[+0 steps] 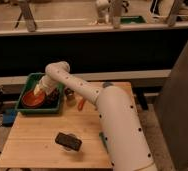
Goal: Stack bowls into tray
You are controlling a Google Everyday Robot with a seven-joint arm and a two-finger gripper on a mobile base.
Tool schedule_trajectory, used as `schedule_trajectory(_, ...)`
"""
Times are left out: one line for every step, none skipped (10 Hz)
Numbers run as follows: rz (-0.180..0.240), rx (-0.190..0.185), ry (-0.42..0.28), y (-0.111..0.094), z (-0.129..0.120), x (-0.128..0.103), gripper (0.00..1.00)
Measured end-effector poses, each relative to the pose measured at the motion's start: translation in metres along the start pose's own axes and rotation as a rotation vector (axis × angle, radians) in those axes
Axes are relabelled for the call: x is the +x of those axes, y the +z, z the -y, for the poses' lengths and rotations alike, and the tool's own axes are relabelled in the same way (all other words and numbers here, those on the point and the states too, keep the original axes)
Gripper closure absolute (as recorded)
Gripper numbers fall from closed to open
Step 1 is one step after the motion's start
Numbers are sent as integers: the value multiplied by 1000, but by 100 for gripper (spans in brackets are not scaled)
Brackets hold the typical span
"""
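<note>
A wide reddish-orange bowl [33, 98] sits inside the shallow green tray [34, 80] at the table's back left corner. My white arm reaches from the lower right across the table to the tray. My gripper [41, 90] is over the tray, right at the bowl's right rim. Its end is in view below the arm's wrist. Only one bowl shows clearly.
A flat black block [68, 141] lies near the front middle of the wooden table [32, 145]. A small orange object [81, 103] and a dark small item [70, 95] lie just right of the tray. A teal piece peeks out by the arm's base [102, 139].
</note>
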Motion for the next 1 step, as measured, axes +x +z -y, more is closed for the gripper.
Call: schedule_trajectory(-8,-3,10,-1,-2,0,20)
